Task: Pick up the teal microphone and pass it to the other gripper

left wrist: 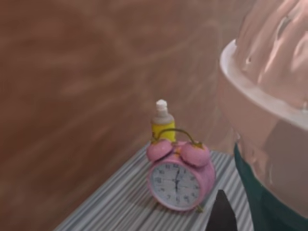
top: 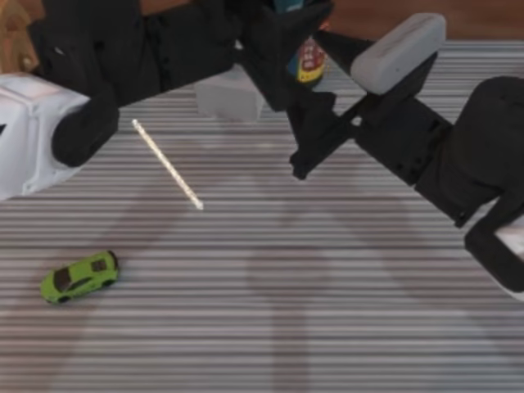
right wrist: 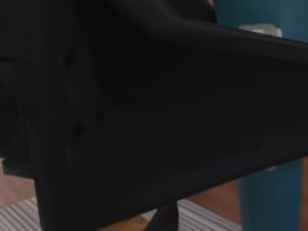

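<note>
Striped grey desk (top: 327, 327) runs below a brown wall. Both arms meet high at the far edge, where the teal microphone (right wrist: 262, 14) is held aloft between the left gripper (top: 286, 49) and the right gripper (top: 315, 135); whether either's fingers grip it, I cannot tell. It looks light, stiff and smooth; the slim handle seems the safest hold, the round head likely slipping.

Grey-and-white striped tabletop (top: 327, 327) is filling most of the top view, its stripes running left to right. Soft arm-shaped shadows are lying across its middle. Beyond the far edge, a brown wooden floor strip (top: 426, 18) is showing. In the left wrist view, a blurred reddish-brown wood-grain wall (left wrist: 86, 86) is rising behind the table's edge.
</note>
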Available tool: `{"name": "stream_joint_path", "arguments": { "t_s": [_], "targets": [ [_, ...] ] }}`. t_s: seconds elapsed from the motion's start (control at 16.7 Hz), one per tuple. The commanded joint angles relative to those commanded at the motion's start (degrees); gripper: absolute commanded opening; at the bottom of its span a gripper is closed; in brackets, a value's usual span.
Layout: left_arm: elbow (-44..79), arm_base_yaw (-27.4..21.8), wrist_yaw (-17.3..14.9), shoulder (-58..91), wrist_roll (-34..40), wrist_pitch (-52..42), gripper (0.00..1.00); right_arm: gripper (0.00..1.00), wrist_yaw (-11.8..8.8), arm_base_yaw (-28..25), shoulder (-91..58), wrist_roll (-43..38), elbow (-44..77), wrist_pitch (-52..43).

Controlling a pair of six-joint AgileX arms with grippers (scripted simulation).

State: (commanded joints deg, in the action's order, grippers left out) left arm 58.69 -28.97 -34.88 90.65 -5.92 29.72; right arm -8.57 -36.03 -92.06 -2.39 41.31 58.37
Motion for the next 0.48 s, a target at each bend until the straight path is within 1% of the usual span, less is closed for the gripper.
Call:
{"name": "stream_joint_path", "arguments": {
  "t_s": [0.06, 0.48],
  "targets": [
    [0.0, 0.0, 0.0, 0.0, 0.0, 0.0, 0.00, 1.00, 0.0, 0.0, 0.0, 0.0, 0.0, 0.0],
    [0.0, 0.0, 0.0, 0.0, 0.0, 0.0, 0.00, 1.00, 0.0, 0.0, 0.0, 0.0, 0.0, 0.0]
  ]
}}
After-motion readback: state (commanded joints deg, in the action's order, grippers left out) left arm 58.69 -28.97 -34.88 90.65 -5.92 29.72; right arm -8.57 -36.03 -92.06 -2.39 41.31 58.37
